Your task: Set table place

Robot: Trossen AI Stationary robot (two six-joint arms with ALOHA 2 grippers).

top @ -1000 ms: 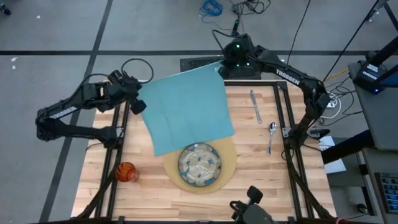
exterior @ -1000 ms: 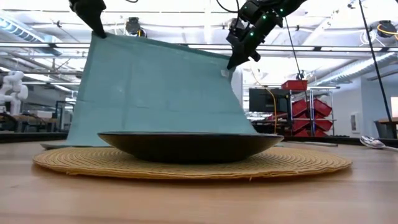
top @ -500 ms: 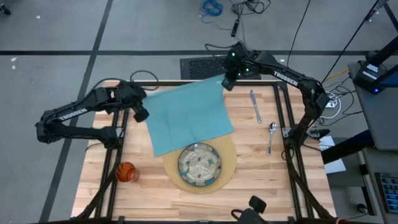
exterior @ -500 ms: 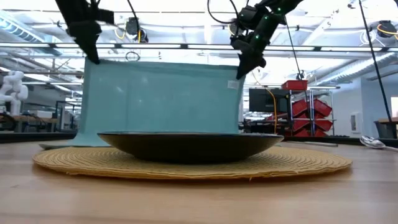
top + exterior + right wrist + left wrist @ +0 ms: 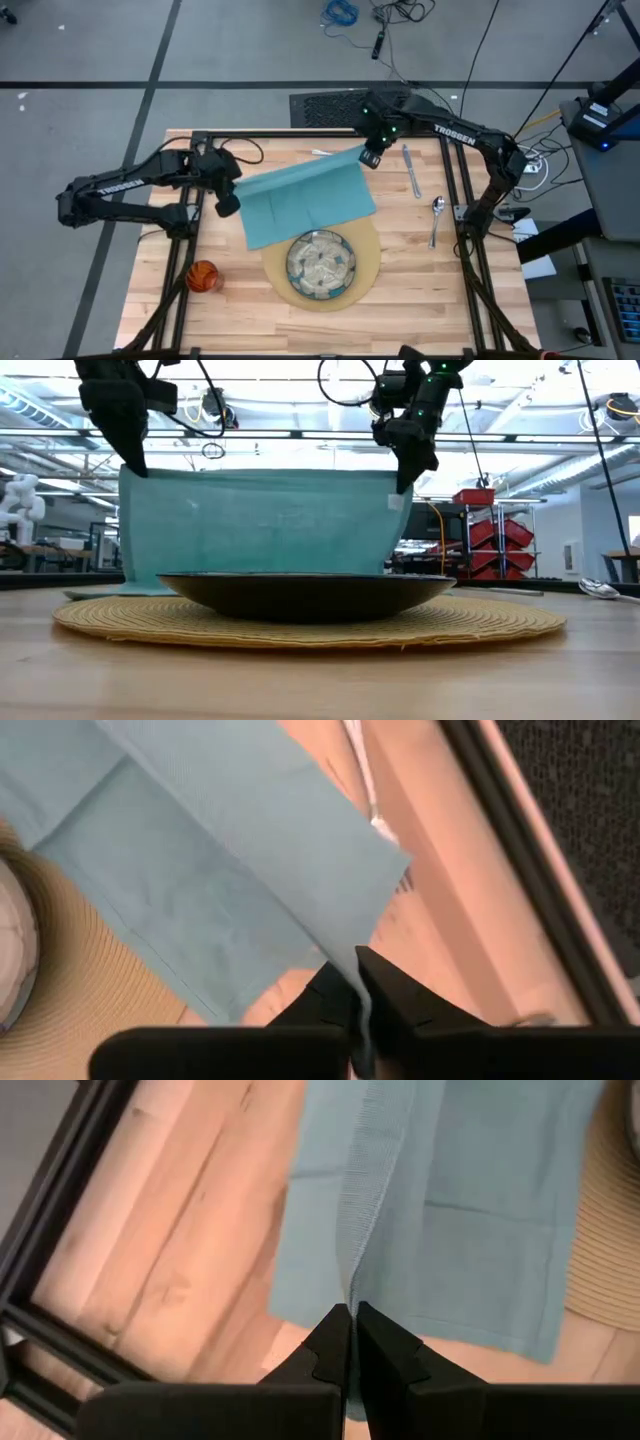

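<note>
Two claws held the light-blue cloth napkin (image 5: 305,200) up by its upper corners, so that it hung as a sheet between them with its lower edge trailing on the desk (image 5: 240,300). The left claw (image 5: 227,204) was clenched on one corner, its fingers (image 5: 335,1342) pressed tight on a ridge of the cloth. The right claw (image 5: 369,157) was clenched on the opposite corner, which showed pinched between its fingers (image 5: 385,988) in the right wrist view. In the low view the napkin stood like a screen behind the plate (image 5: 305,594), stretched from the left claw (image 5: 135,463) to the right claw (image 5: 402,482).

Just below the hanging cloth, between the two claws and nearer the desk's front edge, the greenish patterned plate sat on the round tan mat (image 5: 372,262); the napkin's lower edge lay on the mat's far rim. Beyond the right claw, to its outer side, a silver knife (image 5: 410,170) and a spoon (image 5: 436,217) lay on the wood, well apart from the cloth. Near the left arm, toward the front, the small orange cup (image 5: 202,276) stood alone.
</note>
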